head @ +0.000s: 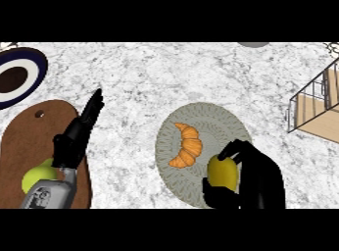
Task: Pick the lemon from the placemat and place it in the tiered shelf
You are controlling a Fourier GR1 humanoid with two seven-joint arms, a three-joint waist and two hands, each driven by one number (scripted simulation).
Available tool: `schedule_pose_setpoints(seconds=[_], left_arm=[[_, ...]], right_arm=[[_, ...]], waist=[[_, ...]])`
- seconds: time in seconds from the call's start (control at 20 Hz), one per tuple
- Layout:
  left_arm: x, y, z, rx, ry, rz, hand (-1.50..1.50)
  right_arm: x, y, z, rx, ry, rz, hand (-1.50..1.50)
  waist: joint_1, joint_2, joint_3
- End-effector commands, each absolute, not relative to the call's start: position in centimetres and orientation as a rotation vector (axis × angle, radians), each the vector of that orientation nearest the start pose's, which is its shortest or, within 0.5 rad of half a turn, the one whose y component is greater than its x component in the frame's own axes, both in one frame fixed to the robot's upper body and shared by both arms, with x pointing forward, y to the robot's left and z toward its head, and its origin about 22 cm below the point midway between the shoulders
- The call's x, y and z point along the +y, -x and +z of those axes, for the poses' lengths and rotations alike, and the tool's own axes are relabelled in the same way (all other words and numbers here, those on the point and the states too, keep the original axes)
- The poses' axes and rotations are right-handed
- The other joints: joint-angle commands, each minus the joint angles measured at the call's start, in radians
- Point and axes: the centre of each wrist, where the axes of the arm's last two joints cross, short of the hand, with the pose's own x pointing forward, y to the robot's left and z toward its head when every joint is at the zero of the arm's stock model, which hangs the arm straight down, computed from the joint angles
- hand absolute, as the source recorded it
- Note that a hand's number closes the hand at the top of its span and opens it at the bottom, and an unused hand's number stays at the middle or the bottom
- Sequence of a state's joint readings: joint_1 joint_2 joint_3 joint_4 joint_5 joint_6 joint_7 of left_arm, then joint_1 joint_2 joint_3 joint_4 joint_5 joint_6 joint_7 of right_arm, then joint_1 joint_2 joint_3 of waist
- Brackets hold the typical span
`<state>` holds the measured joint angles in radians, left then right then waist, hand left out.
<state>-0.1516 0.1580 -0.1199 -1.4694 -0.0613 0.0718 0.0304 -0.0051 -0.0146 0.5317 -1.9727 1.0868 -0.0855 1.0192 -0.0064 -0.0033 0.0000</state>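
At the upper left of the frame sits a dark blue and white plate, partly cut off by the edge. Below it a brown cutting board lies on the speckled counter, with a green fruit on its lower part. The left hand hovers over the board, fingers straight and pressed together, pointing up the frame. At centre, a round grey placemat carries a croissant. Lower right of the mat, the right hand curls round the lemon, just over the mat's edge. The wire and wood tiered shelf stands at the far right.
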Motion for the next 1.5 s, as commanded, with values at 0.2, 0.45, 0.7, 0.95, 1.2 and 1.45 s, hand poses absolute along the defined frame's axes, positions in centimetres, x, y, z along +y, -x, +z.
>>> schedule_pose_setpoints(seconds=[0.2, 0.45, 0.7, 0.95, 1.2, 1.45], left_arm=[[23.0, -28.3, 1.4, -1.561, -0.094, -0.26, 0.0], [23.2, -28.7, 1.5, -1.565, -0.104, -0.254, 0.0], [20.3, -28.4, 1.2, -1.574, -0.105, -0.252, 0.0], [22.5, -28.4, 2.1, -1.578, -0.11, -0.265, 0.0], [23.5, -27.9, 0.6, -1.57, -0.107, -0.256, 0.0], [22.7, -29.2, 2.4, -1.581, -0.114, -0.257, 0.0]], right_arm=[[-10.6, -17.0, 15.0, -1.387, 0.954, 0.198, 1.5], [-12.7, -15.4, 19.7, -1.346, 1.142, 0.124, 1.5], [-13.9, -15.5, 22.0, -1.368, 1.268, 0.077, 1.5], [-16.2, -16.0, 24.1, -1.345, 1.382, 0.0, 1.5], [-18.3, -15.3, 26.2, -1.341, 1.453, -0.034, 1.5], [-19.3, -18.6, 29.5, -1.325, 1.503, -0.061, 1.5]], waist=[[0.003, 0.001, -0.001], [0.0, 0.001, -0.003], [0.003, 0.001, -0.002], [0.006, 0.001, -0.001], [-0.001, -0.001, -0.002], [0.001, -0.001, -0.001]])
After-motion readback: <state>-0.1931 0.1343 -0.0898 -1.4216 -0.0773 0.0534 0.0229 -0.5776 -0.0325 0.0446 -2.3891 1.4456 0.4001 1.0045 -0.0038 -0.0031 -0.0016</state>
